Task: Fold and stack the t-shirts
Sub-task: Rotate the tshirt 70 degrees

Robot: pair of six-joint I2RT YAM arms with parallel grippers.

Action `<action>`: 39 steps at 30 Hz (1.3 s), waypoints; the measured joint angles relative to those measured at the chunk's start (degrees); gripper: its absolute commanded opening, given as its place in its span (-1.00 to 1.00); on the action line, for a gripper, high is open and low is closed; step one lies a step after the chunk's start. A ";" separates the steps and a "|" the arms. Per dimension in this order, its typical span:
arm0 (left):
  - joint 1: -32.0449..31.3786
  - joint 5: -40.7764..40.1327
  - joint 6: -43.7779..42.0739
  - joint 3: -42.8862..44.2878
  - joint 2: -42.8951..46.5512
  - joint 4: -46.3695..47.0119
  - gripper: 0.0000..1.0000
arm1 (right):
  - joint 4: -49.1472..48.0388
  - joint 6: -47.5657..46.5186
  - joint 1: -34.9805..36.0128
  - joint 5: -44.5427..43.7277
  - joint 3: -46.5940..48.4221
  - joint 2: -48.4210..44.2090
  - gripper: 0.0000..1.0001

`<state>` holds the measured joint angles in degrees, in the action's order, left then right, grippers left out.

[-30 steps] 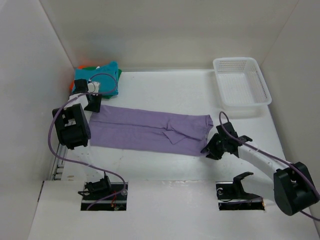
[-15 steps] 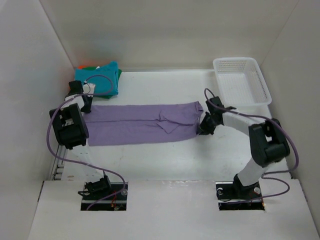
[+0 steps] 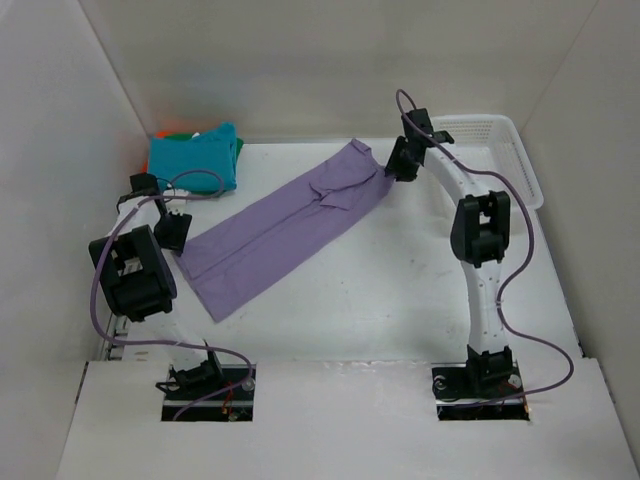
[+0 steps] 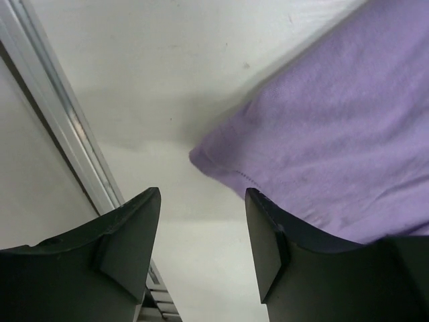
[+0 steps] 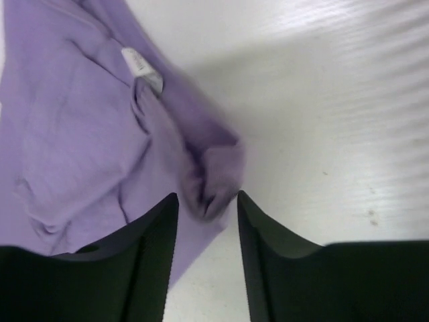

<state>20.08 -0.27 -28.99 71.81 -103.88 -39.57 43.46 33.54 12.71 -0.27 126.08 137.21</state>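
Observation:
The lavender t-shirt [image 3: 280, 225], folded into a long strip, lies diagonally on the table from front left to back right. My right gripper [image 3: 398, 168] is at its back right end, jaws apart. In the right wrist view a bunched fold of the shirt [image 5: 74, 121] lies just at the tips of that gripper [image 5: 208, 196]. My left gripper [image 3: 172, 238] is open beside the shirt's left corner. In the left wrist view that corner [image 4: 335, 147] lies just ahead of the open gripper [image 4: 201, 194], not between the jaws. The teal t-shirt [image 3: 195, 160] tops a pile at the back left, with orange [image 3: 165, 135] and dark green [image 3: 238, 148] edges showing.
A white mesh basket [image 3: 520, 170] stands at the back right, just right of my right arm. White walls enclose the table on three sides. A metal rail [image 4: 60, 134] runs along the left edge next to my left gripper.
My right gripper swung the shirt's right end from the middle right to the back, turning the strip diagonal. Its jaws now stand apart. My left gripper shifted slightly and stays open.

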 measured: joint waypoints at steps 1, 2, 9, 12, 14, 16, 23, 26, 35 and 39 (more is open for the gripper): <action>0.00 0.15 0.00 0.00 0.61 -0.37 0.06 | 0.72 -0.66 -0.04 -0.59 -0.07 -0.42 -0.05; 0.00 0.31 0.04 0.02 1.11 -0.55 0.06 | 1.07 -1.27 -0.04 -1.11 -1.03 -1.29 -0.02; -0.52 0.44 0.24 1.95 0.20 1.88 0.11 | 1.03 -2.93 1.38 -2.38 -21.20 -15.76 0.06; -0.63 0.79 0.04 2.95 -1.70 5.09 0.12 | 0.02 -1.77 4.57 -2.56 -28.74 -22.71 0.08; -0.76 1.92 -0.33 2.97 -2.91 6.49 0.10 | -1.16 -0.48 8.15 -2.51 -32.92 -26.69 0.09; -1.09 3.41 -0.83 2.95 -4.26 6.75 0.08 | -2.60 1.27 12.85 -2.19 -36.70 -29.73 0.09; -1.84 3.76 -1.84 2.45 -5.79 7.13 -0.16 | -7.93 8.09 24.98 -0.24 -49.13 -32.85 0.08; -2.16 3.91 -1.75 2.45 -5.86 6.12 -0.46 | -8.94 11.04 26.99 -0.22 -53.46 -34.05 0.08; -3.78 5.57 -1.70 -7.93 2.93 -0.07 -0.76 | -18.29 25.31 41.11 -4.85 -68.63 -48.04 0.08; -6.71 6.64 -1.18 -15.28 12.13 -5.20 -0.71 | -23.61 34.73 50.16 -9.03 -74.05 -50.99 0.08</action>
<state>13.37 6.37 -30.17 56.53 -91.74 -44.77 19.86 68.27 62.87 -9.30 52.03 86.21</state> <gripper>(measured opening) 0.128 0.540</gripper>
